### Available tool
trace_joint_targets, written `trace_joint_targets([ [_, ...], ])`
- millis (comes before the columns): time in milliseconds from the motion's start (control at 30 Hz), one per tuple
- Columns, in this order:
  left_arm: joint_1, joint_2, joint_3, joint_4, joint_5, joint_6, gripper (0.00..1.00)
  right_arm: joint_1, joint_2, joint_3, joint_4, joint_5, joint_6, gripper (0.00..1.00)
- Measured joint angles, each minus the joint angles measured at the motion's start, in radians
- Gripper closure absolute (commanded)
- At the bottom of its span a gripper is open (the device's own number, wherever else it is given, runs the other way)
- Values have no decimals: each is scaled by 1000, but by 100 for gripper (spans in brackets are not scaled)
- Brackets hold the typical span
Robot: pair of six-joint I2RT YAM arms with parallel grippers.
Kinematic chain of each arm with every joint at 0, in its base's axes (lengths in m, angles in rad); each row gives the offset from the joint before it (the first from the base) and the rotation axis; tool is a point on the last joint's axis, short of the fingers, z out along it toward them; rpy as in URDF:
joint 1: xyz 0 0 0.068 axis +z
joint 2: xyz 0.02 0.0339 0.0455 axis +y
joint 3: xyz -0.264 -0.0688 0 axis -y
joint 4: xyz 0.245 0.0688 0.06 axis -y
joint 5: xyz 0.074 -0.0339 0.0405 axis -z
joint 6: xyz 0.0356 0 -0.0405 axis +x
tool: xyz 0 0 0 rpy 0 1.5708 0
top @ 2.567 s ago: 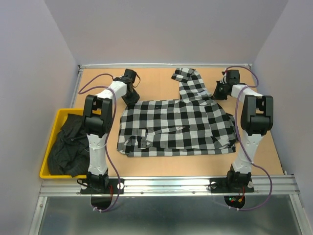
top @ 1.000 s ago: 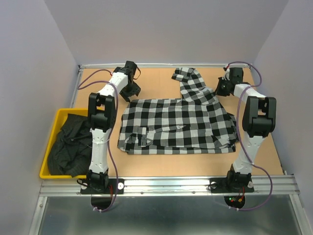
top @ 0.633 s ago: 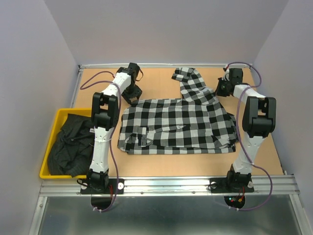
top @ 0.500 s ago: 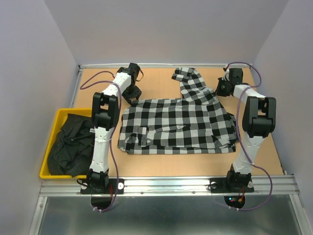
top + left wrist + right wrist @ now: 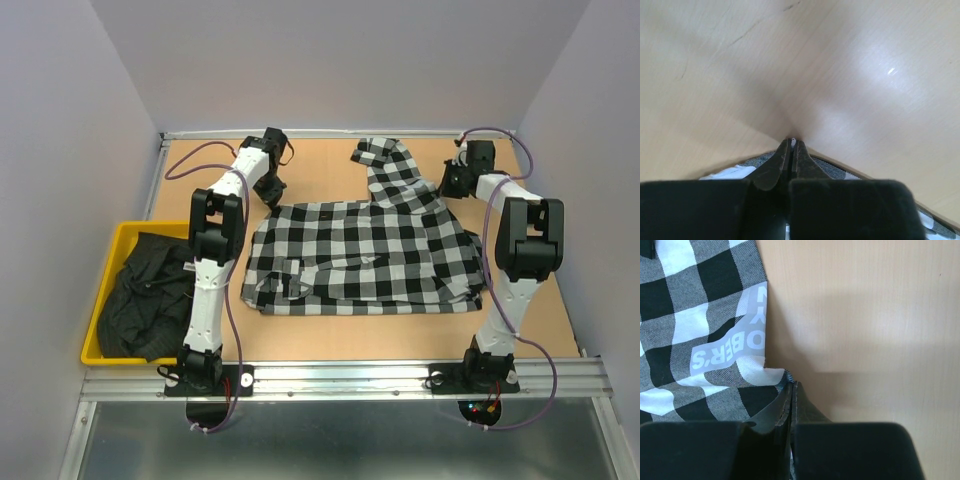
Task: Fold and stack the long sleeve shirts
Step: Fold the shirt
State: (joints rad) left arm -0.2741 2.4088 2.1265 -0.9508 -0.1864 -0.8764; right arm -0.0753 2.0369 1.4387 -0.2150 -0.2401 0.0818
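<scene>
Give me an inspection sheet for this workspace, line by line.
Surface: wooden table, faint scratches.
Job's things: checked shirt spread flat, one sleeve toward the far edge; black shirt crumpled in the yellow bin.
Clutter: nothing seen.
Grippers: left gripper and right gripper shut, each pinching a far corner of the checked shirt.
Cables: purple cables loop along both arms.
Surroundings: plain walls; metal rail at the near edge.
</scene>
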Motion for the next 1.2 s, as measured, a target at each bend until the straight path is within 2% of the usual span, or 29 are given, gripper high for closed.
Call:
trace_joint_targets([
  [367,0,13,19,28,-106,95,99,8,-61,0,0,17,6,99],
  [600,0,-45,-62,111,-137,153,99,16,-116,0,7,16,21,100],
  [800,0,-145,-151,191,-148,192,99,18,-149,-35,24,15,23,99],
  [1200,-8,-409,-458,385,-137,274,96,18,-262,-222,73,33,40,99],
])
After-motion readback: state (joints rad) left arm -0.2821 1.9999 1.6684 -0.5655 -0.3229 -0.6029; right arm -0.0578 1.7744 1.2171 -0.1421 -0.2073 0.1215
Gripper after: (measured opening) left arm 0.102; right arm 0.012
